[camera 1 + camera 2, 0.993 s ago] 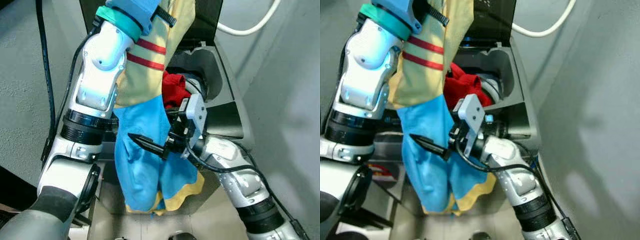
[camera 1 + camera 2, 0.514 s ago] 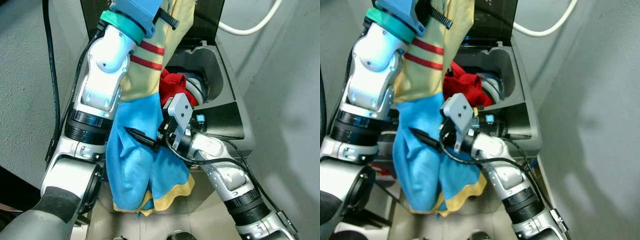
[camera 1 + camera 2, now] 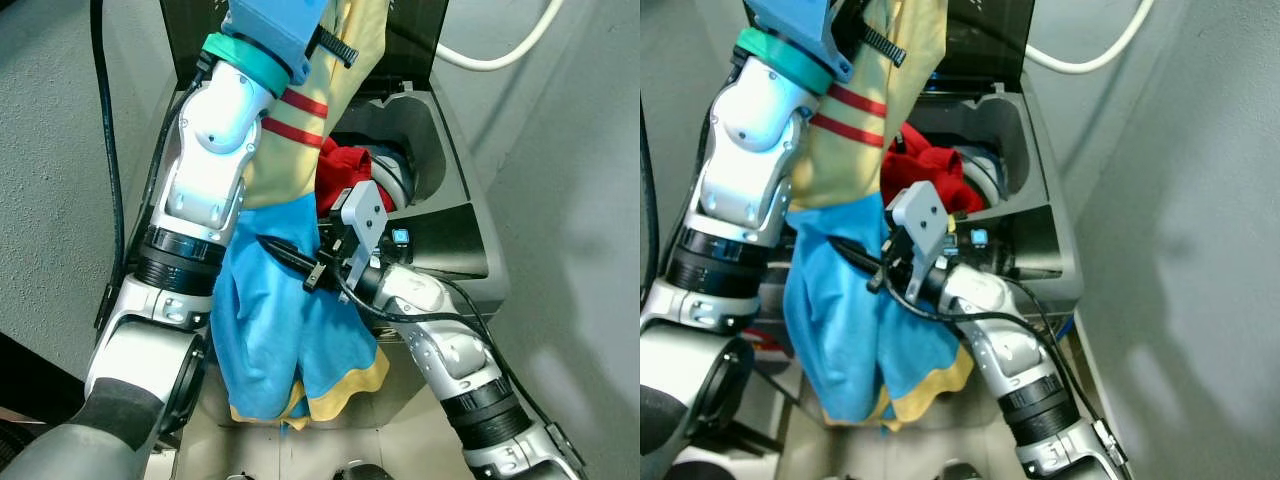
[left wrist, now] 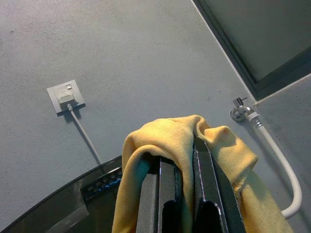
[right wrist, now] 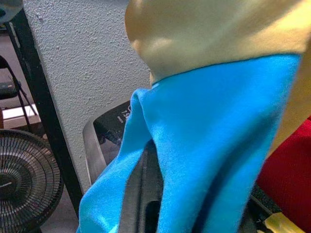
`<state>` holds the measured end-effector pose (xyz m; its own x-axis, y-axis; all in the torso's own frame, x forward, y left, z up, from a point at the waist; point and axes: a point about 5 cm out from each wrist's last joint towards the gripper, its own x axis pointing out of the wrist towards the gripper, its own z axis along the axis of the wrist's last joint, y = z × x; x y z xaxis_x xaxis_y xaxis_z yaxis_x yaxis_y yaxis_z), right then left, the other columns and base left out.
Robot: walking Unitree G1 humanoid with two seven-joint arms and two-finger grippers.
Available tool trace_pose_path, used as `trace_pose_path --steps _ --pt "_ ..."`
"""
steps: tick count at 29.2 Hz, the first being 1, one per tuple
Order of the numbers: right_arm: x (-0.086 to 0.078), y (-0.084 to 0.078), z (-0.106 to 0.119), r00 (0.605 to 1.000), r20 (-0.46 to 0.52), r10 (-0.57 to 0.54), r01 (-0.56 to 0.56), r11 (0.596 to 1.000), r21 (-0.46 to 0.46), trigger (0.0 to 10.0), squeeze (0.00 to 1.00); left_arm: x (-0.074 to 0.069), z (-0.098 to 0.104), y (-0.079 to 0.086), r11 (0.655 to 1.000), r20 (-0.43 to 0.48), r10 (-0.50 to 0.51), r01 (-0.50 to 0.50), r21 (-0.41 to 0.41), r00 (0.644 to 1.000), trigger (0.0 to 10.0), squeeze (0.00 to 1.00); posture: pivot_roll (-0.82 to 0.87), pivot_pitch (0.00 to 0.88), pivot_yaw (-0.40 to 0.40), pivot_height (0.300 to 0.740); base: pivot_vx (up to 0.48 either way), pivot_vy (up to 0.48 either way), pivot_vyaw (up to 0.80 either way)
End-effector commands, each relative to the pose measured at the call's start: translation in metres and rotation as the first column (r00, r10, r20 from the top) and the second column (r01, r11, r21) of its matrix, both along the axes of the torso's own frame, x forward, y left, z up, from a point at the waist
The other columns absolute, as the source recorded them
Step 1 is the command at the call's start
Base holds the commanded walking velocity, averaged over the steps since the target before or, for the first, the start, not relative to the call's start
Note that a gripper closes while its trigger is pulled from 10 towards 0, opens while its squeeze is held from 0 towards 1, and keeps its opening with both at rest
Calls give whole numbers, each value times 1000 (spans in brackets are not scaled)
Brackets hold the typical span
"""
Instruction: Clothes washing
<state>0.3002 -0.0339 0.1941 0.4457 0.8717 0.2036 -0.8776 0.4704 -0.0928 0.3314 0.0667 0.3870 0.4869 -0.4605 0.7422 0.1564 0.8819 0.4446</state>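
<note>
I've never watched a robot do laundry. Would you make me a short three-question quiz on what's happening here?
1. True or false: the left hand is shut on the yellow top of the hanging garment.
2. What colour is the cloth already lying in the open washer?
A) red B) green C) white
3. Fill in: the right hand reaches into the garment's ____ lower part.

Key
1. True: in the left wrist view its fingers pinch the yellow fabric.
2. A
3. blue
</note>
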Motion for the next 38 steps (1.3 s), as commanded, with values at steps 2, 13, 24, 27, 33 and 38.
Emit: trace_pose_path --steps 2,13,24,27,33,38 --pt "2 0 1 1000 5 -8 8 1000 9 0 0 -5 3 2 1000 29 -11 12 -22 1000 10000 0 -46 0 23 740 0 0 0" --pt "32 0 36 971 51 -235 227 965 128 0 0 2 -15 16 994 -117 -30 17 -111 993 10000 0 -39 0 18 740 0 0 0" --pt "76 3 103 887 76 -455 421 867 267 10000 0 10 -37 54 964 -281 1 -75 -253 960 10000 0 -12 0 1 740 0 0 0" --pt "87 -1 118 826 73 -558 520 807 279 10000 0 16 -48 66 951 -361 28 -135 -277 932 10000 0 -5 0 -3 740 0 0 0" --pt "101 -10 134 626 109 -772 730 630 267 10000 0 36 -95 80 955 -685 73 -248 -162 725 10000 0 21 4 -9 740 0 0 0" --pt "100 0 112 633 219 -743 731 666 148 10000 0 45 -128 83 954 -853 12 -262 -147 522 10000 0 14 12 -5 740 0 0 0"
